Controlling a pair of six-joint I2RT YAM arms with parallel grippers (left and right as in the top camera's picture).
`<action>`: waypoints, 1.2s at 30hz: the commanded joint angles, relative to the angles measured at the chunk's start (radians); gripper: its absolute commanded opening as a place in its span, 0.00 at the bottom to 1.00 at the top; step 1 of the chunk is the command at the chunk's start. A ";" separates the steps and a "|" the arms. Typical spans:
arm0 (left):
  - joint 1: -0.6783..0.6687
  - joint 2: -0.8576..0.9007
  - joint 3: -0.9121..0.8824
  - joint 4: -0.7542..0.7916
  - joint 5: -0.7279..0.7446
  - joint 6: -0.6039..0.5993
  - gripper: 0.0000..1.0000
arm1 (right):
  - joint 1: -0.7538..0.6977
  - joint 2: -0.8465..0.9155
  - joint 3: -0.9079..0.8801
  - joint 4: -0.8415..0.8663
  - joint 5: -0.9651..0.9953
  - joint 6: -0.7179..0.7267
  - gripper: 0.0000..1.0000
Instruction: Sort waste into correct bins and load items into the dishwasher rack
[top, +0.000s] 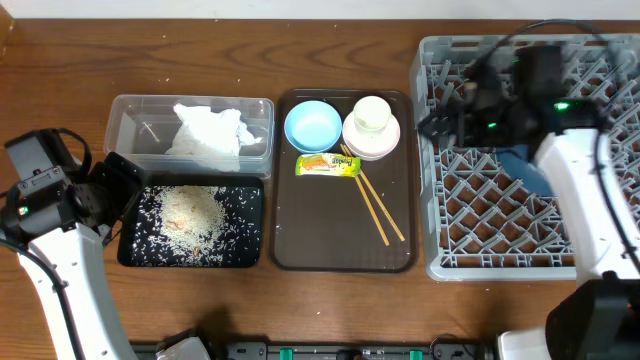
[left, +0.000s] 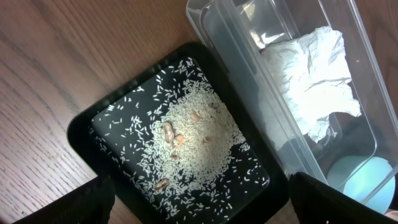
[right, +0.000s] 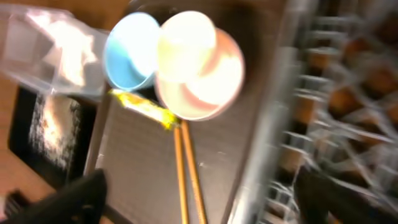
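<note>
Overhead: we see left end effector (top: 122, 185) at black tray (top: 128, 252) left edge, rice (top: 190, 212) just beside. Right end effector (top: 435, 125) over dishwasher rack (top: 470, 215), dark-blue plate (top: 522, 165) near.

Left wrist: jaws wide, empty, rice (left: 196, 134) ahead.

Right wrist: blurred. We see jaws spread, holding nothing, chopsticks (right: 186, 171) ahead.

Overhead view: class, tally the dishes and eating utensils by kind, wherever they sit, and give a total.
Bowls: 2, the light-blue bowl and the white bowl
Cups: 1, the cream cup, standing in the white bowl
Plates: 1, the dark-blue plate in the rack
Chopsticks: 2
Total: 6
</note>
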 joint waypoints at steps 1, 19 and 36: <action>0.005 0.000 0.018 -0.002 -0.005 0.005 0.92 | 0.091 0.002 -0.046 0.064 0.015 0.021 0.69; 0.004 0.000 0.018 -0.002 -0.005 0.005 0.92 | 0.391 0.077 0.123 0.189 0.484 0.054 0.47; 0.004 0.000 0.018 -0.002 -0.005 0.005 0.92 | 0.404 0.467 0.528 -0.025 0.528 0.020 0.32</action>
